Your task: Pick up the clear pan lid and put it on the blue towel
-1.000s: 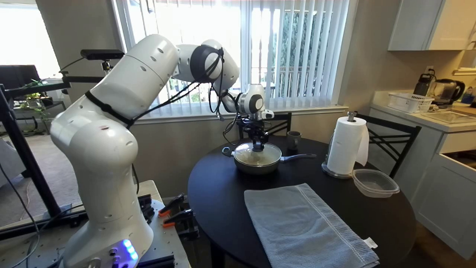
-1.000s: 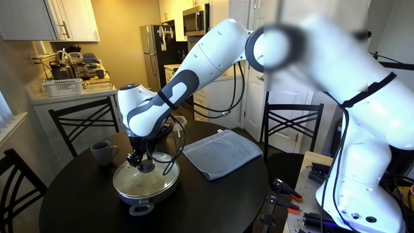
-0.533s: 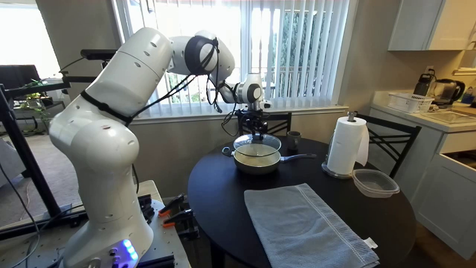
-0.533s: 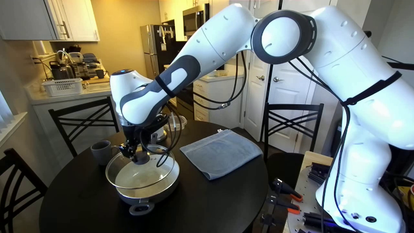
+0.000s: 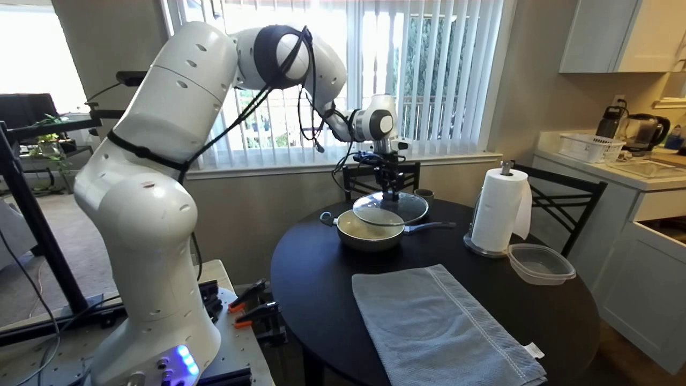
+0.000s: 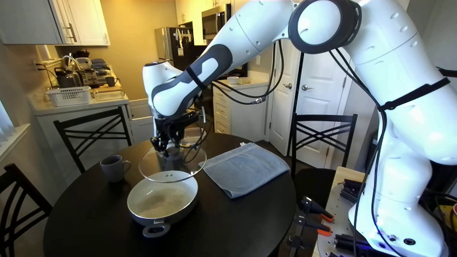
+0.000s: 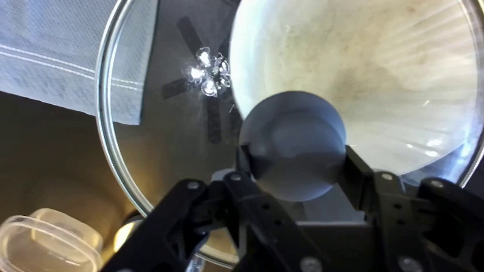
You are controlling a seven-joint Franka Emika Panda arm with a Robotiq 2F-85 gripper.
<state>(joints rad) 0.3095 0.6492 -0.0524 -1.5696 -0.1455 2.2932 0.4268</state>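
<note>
Just now the glass pan lid [image 5: 390,213] has risen from the sauté pan [image 6: 160,201], on which it was resting one second ago, and it has shifted toward the right in an exterior view; it hangs in the air near the middle of the frame, seemingly over only one part of the pan. The end effector [image 7: 297,162] is closed around its smooth, rounded knob [image 7: 293,139], one pad at each side. So the picking seems complete, in my judgement, and the transport to the blue towel [image 5: 445,332], lower in the same frame, remains. The lid is a transparent disc with thin, shiny metal rim; the towel's edge shows through it at the upper left of the wrist view. This towel is of woven, soft-looking cloth with double pale stitching. The pan, on the dark table [image 6: 232,228], has a whitish, brown-stained interior.
</note>
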